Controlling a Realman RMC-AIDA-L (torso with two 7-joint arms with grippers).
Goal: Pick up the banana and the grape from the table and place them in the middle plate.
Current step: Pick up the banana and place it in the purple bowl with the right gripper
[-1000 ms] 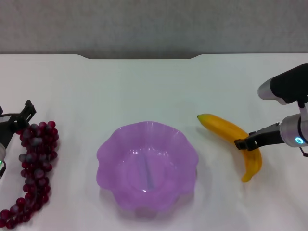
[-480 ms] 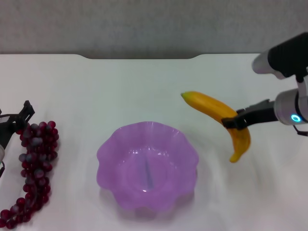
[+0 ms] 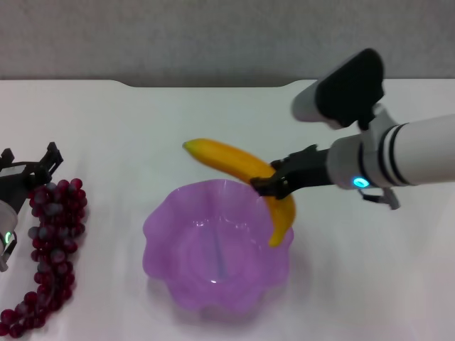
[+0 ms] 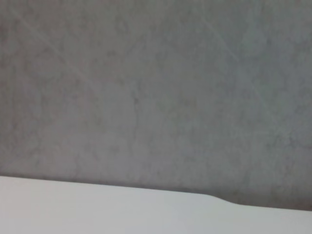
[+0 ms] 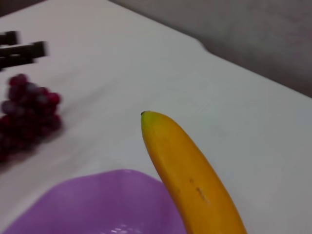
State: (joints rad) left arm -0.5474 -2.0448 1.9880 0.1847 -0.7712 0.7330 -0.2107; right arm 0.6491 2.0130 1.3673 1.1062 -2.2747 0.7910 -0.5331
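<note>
My right gripper (image 3: 274,186) is shut on the banana (image 3: 234,165), holding it in the air over the far right rim of the purple middle plate (image 3: 178,213). The banana's lower end hangs just inside that rim. Seen from the right wrist, the banana (image 5: 190,170) stretches away above the plate (image 5: 97,204), with the grape (image 5: 27,105) beyond. The grape (image 3: 51,234), a long dark red bunch, lies on the white table (image 3: 213,128) at the left. My left gripper (image 3: 28,169) sits open at the bunch's far end, its fingertips beside the top berries.
The table's dark notched far edge (image 3: 206,84) runs along the back, with a grey wall behind it. The left wrist view shows only that wall and a strip of tabletop (image 4: 97,209).
The right arm has lifted the banana off the table and carried it left, from the right side to over the plate's rim. The left gripper has shifted slightly by the grapes.
</note>
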